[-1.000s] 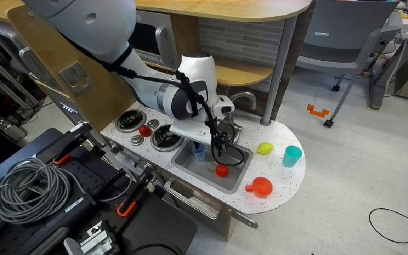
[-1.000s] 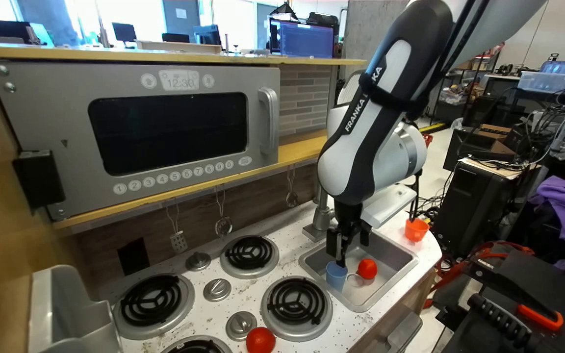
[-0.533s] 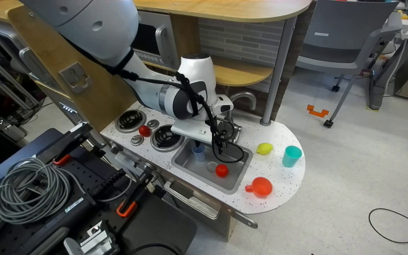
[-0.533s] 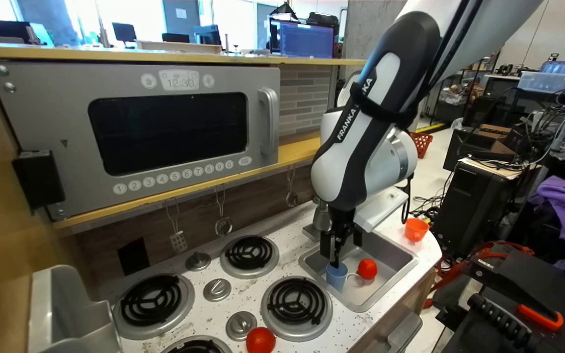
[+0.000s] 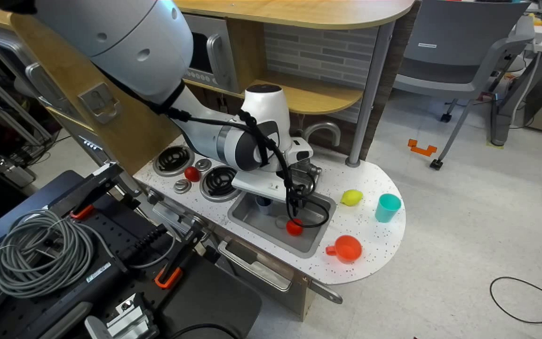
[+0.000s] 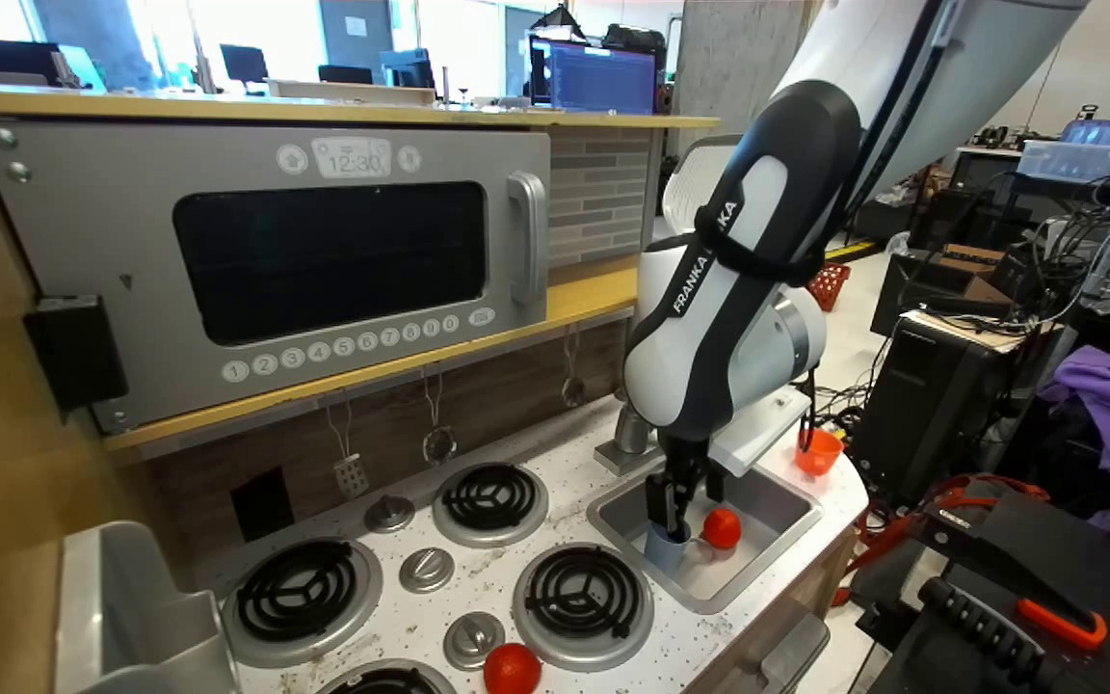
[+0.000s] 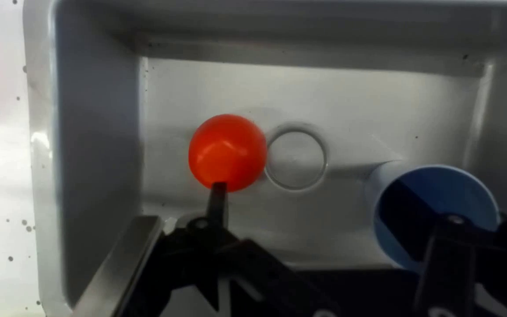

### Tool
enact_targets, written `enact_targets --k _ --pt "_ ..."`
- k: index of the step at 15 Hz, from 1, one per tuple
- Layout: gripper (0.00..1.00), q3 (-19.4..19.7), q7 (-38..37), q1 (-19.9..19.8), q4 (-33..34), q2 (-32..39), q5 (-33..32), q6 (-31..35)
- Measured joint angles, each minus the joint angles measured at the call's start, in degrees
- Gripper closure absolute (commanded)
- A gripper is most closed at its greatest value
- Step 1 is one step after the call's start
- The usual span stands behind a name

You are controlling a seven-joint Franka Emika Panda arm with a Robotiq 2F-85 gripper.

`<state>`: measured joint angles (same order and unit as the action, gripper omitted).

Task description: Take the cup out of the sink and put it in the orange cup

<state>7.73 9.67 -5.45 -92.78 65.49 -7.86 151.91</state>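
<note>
Toward the blue cup (image 7: 456, 189) in the sink (image 7: 42, 176), the gripper (image 7: 336, 203) has come lower since the earlier frame. Its 2 fingers are spread wide apart, 1 of them in the cup's mouth. Over the sink the arm (image 6: 767, 337) is bent, wrist pointing downward. On the table (image 5: 381, 245), beside the sink, stands the orange cup (image 5: 347, 249).

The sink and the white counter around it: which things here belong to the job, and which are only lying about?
For the job:
sink
blue cup inside it
orange cup
gripper

Just lying about:
round red item in the sink
second red item near a burner
lemon
teal cup
</note>
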Motion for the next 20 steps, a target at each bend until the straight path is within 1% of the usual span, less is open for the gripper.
enact_targets --k 1,3,6,8,10,12,14,17,20 --pt "0.51 0.1 0.0 0.1 0.3 0.3 -0.1 0.0" --pt "0.64 0.2 0.0 0.3 0.9 0.8 -0.1 0.0" --pt "0.88 0.3 -0.1 1.2 1.6 0.9 -0.1 0.0" --pt "1.00 0.3 -0.1 1.9 1.7 1.0 -0.1 0.0" --pt "1.00 0.3 -0.2 2.5 1.7 1.0 -0.1 0.0" --pt "0.98 0.3 -0.3 3.0 1.8 0.9 -0.2 -0.2" --pt "0.98 0.3 -0.4 3.0 1.8 0.8 -0.1 -0.3" --pt "0.98 0.2 -1.0 2.5 1.1 0.1 0.1 -0.3" --pt "0.98 -0.4 -0.8 0.7 -2.6 -3.0 0.2 0.0"
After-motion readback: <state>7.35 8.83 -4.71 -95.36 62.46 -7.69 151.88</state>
